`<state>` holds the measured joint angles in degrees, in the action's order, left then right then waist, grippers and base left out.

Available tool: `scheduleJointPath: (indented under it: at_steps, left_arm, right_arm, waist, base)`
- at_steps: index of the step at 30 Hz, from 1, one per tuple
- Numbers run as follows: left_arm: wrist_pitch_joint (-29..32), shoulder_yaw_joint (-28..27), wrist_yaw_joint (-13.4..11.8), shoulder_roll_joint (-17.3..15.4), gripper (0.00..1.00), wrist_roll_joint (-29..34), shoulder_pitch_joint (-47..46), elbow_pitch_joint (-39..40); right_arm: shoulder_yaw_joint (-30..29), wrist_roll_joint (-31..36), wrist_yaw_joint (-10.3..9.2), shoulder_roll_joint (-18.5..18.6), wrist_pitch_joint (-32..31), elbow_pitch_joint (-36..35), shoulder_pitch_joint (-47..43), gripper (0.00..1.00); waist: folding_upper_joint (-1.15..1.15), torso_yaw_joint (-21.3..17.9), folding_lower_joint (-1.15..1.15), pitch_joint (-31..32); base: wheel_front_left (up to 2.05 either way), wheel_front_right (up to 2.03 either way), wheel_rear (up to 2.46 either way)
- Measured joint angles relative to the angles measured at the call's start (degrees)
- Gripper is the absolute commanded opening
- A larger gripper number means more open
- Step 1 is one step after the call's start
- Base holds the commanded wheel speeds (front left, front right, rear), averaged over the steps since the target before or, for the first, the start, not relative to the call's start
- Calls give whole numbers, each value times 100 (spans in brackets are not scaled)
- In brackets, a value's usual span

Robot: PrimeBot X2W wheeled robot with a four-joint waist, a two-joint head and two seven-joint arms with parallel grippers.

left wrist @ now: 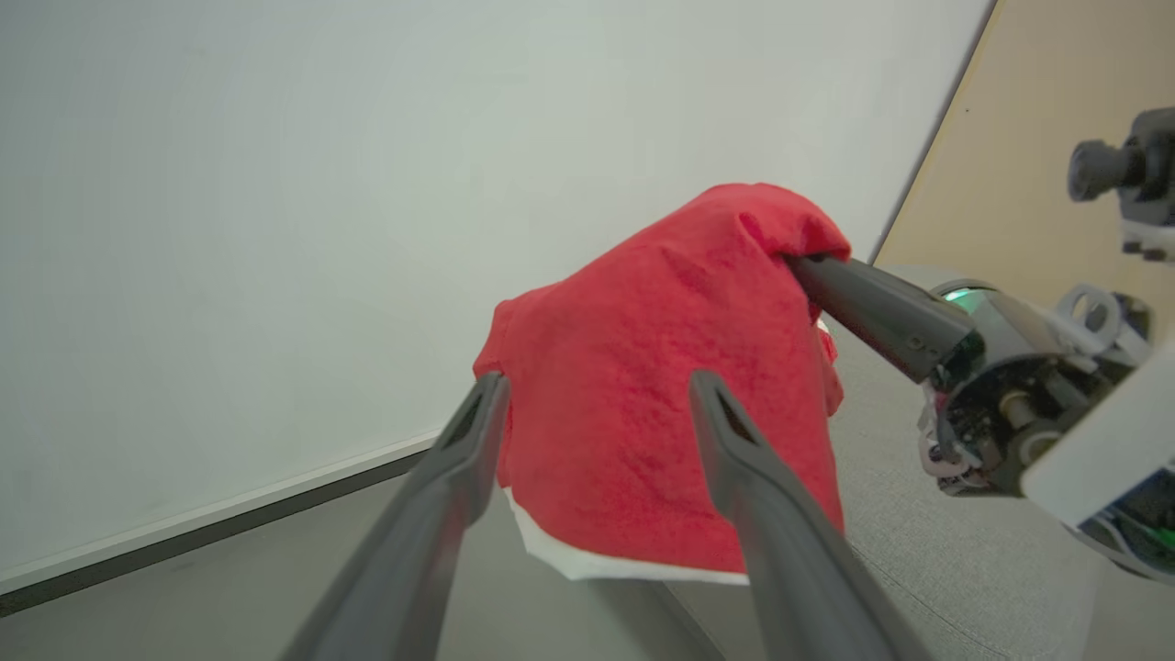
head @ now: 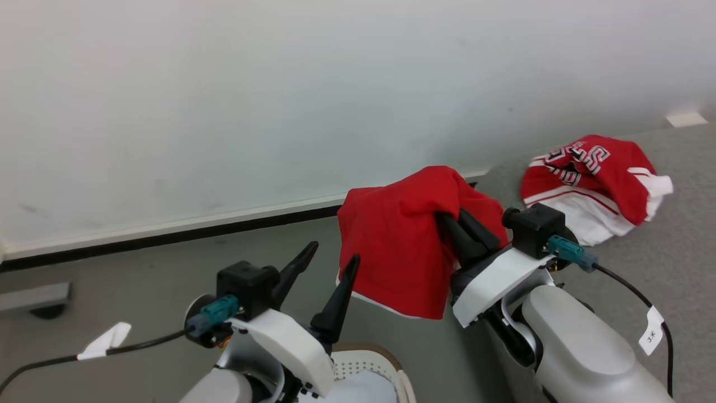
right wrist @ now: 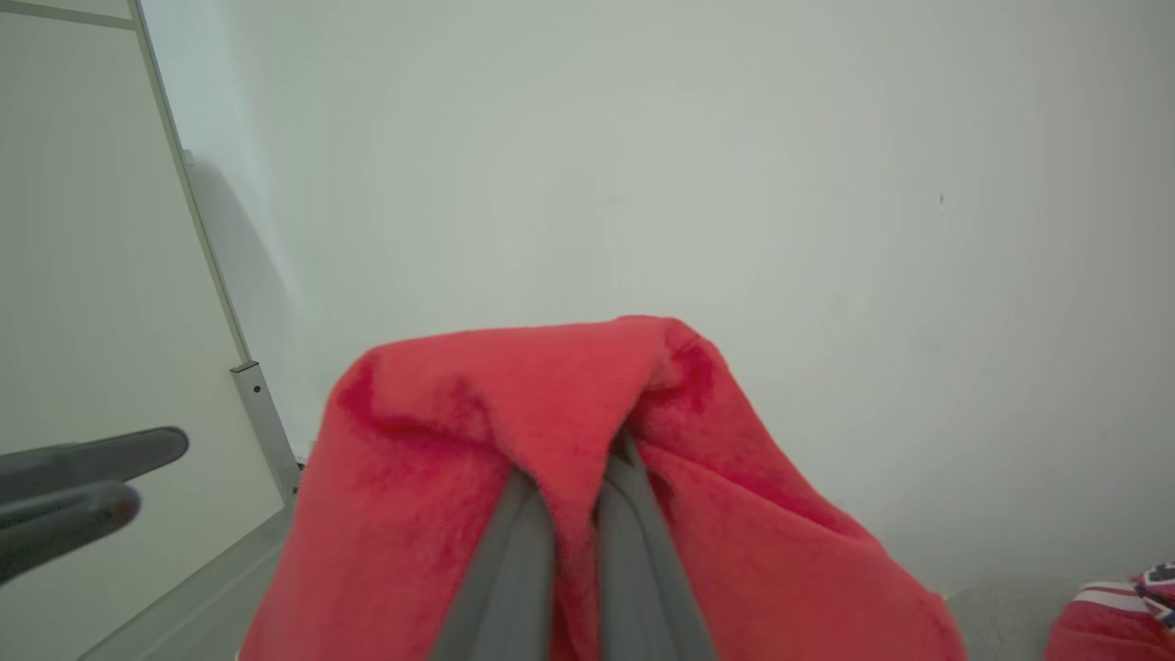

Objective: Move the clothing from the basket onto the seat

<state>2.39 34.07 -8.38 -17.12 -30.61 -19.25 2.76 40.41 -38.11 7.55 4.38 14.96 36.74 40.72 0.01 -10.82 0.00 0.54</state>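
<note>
A bright-red garment (head: pixel 400 246) with a thin white hem hangs in the air, draped over my right gripper (head: pixel 461 215), which is shut on a fold of it (right wrist: pixel 587 431). My left gripper (head: pixel 330 254) stands open to the left of the cloth, nothing between its fingers (left wrist: pixel 587 386). A second red and white garment (head: pixel 593 179) with black-and-white lettering lies crumpled on the light-grey seat (head: pixel 682 235) at the right. The white perforated basket (head: pixel 369 364) with its brown rim peeks out at the bottom, below my left wrist.
A pale wall with a dark skirting line (head: pixel 168 235) runs behind. The grey floor (head: pixel 140 268) spreads left of the seat. A dark wheeled foot (head: pixel 39 299) of some furniture stands at the far left.
</note>
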Motion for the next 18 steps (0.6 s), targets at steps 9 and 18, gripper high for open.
scheduleJointPath:
  at_steps: [9, 18]
  left_arm:
    - [29, 143, 1, 12, 100, 4, 1, 154]
    - [113, 335, 21, 41, 100, 71, -12, 338]
  right_arm:
    - [-205, 211, 0, 211, -1, -215, -111, 0]
    - [-476, 330, 0, 408, -1, -494, -242, 0]
  waist:
    - [0, -741, 0, -142]
    - [0, -1479, 0, -368]
  base:
    - [0, 0, 0]
    - [0, 0, 0]
